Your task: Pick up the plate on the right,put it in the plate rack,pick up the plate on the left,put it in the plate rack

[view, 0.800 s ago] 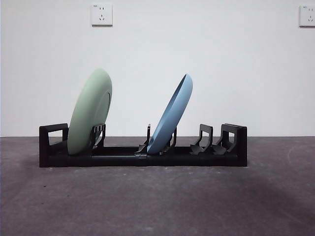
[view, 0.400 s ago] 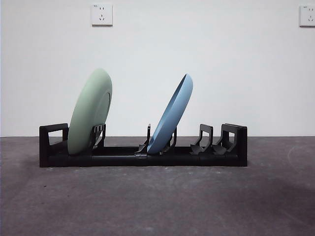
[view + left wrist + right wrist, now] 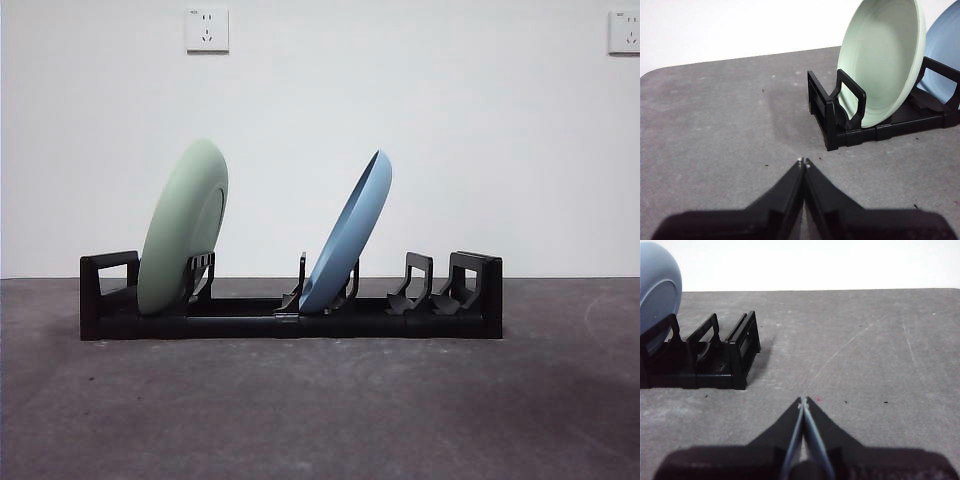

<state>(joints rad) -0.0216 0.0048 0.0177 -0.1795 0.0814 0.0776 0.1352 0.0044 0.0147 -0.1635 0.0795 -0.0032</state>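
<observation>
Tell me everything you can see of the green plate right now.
The green plate is pale green, smooth and matte, with faint concentric rings on its inner face. It stands on edge in the plate rack, in the slot beside one blocky end, tilted toward the blue plate but apart from it, leaning on an upright divider. Neither hand touches it.

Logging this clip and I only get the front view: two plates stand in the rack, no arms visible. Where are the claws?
Observer: The left claw hangs shut over bare table, apart from the rack end nearest the green plate.
Operator: And the right one?
Observer: The right claw is shut too, off the rack's other end, holding nothing.
Operator: Which plate is nearest it?
Observer: The blue plate.
</observation>
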